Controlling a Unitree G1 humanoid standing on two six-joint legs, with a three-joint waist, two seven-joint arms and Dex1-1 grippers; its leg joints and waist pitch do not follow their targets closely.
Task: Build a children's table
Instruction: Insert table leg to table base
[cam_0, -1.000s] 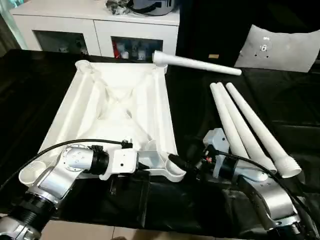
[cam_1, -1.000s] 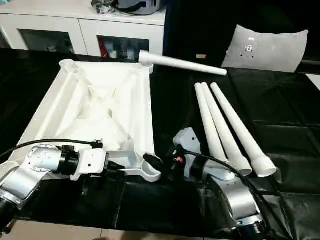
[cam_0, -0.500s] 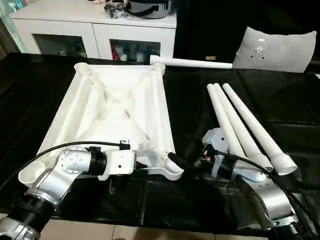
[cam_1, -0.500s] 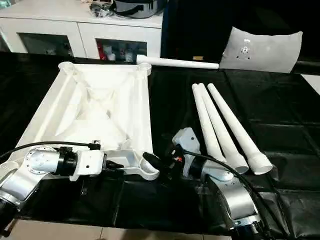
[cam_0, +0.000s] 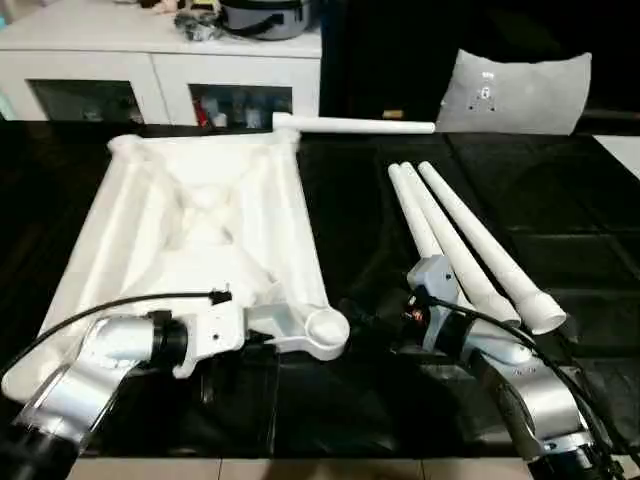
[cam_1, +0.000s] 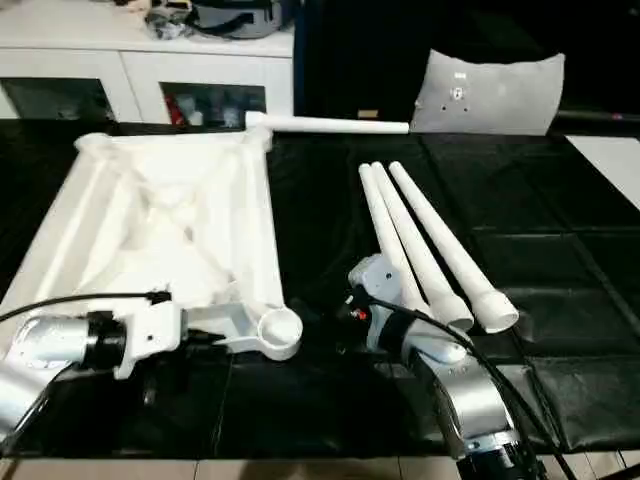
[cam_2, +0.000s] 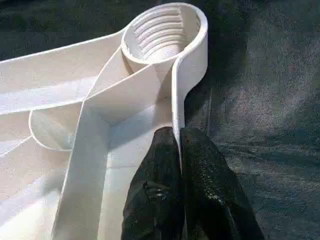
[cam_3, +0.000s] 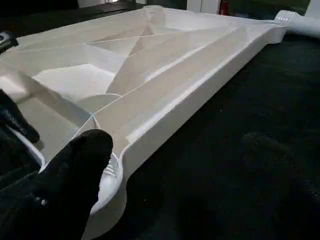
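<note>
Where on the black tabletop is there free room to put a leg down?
Free: the black strip between the table top and the three legs, and right of those legs. Crowded: the near corner socket, between left gripper and right gripper.

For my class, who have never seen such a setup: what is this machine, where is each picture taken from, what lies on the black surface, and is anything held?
It is a humanoid robot with two silver arms. Two pictures come from its head, one from each wrist. On the black surface lies an upside-down white table top; three legs lie beside it, a fourth leg behind. The left end effector is shut on the top's edge wall beside a threaded corner socket. The right end effector is open, holding nothing.
</note>
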